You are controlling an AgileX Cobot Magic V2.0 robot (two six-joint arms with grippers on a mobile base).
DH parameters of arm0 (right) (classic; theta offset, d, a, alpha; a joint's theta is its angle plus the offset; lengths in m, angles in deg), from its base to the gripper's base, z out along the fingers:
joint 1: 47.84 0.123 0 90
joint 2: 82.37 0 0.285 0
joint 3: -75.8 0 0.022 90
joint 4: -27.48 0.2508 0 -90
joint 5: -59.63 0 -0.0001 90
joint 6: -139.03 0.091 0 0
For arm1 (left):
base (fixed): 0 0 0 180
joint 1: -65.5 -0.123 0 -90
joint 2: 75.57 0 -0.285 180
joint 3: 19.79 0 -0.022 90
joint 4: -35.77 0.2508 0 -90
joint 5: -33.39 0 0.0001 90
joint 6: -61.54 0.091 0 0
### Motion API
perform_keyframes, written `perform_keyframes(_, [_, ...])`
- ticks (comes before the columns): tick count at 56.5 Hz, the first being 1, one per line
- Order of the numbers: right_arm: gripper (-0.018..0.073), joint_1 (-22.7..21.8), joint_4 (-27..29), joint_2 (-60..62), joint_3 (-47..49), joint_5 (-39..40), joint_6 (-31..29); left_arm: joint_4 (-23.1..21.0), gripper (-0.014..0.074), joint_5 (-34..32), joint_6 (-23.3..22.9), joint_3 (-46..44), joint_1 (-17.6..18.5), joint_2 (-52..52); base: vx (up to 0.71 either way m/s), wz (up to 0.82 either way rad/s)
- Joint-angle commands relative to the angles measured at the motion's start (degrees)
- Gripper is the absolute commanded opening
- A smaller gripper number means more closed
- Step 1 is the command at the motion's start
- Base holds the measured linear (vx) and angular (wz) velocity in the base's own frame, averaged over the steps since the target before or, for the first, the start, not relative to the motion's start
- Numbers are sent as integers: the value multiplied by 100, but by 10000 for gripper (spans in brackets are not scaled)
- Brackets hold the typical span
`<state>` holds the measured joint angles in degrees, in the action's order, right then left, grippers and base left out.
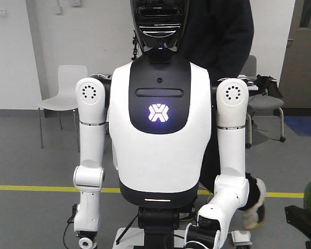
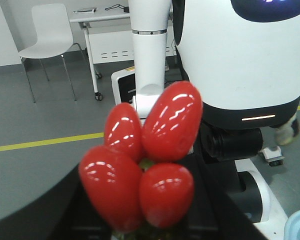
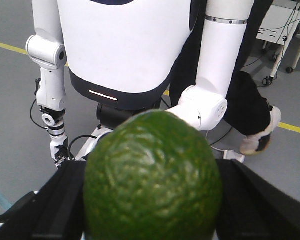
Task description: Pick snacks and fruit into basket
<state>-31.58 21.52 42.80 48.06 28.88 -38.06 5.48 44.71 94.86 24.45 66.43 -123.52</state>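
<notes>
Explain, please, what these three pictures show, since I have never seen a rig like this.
The pictures come from a two-armed robot's own cameras. The front camera looks out at a different machine: a white humanoid robot standing on a grey floor, with a person in dark clothes behind it. The other two cameras sit on the wrists, looking along each tool. The left tool holds a cluster of glossy red fruit. The right tool holds a round, bumpy green fruit. A white table shows in the background.
</notes>
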Motion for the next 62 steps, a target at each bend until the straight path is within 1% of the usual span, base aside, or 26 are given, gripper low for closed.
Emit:
perform_keyframes(1, [-8,91,206,2,176,761,-142,-83,-3,-444,-8,-179,20,40,0,0])
perform_keyframes(5, [-8,461,357,-120,176,894,-423,-83,-3,-444,-8,-179,20,40,0,0])
perform_keyframes(9, [-8,1043,449,-388,176,1023,-877,-83,-3,-438,-8,-179,20,40,0,0])
perform_keyframes(12, [-8,1509,454,-630,176,1158,-1106,-83,-3,-432,-8,-179,20,40,0,0])
perform_keyframes(18, [-8,2289,501,-1149,204,1478,-1108,-83,-2,-414,-8,-179,20,40,0,0])
perform_keyframes(25, [-8,3089,506,-1721,212,1880,-1108,-83,-1,-414,-8,-179,20,40,0,0])
perform_keyframes(31, [-8,3584,467,-2187,212,2031,-1108,-88,-1,-414,-8,-179,20,40,0,0])
perform_keyframes(37, [-1,3769,483,-2584,212,2104,-1107,-88,-1,-414,-15,-179,20,40,0,0])
perform_keyframes(44, [48,3869,513,-2929,212,2138,-1084,-88,-1,-358,-14,-179,20,40,0,0])
perform_keyframes(52, [155,3869,518,-3212,212,2269,-1084,-88,-1,-282,-14,-179,20,40,0,0])
perform_keyframes(62, [329,3869,674,-3542,212,2419,-1084,-88,-1,-282,-14,-179,20,40,0,0])
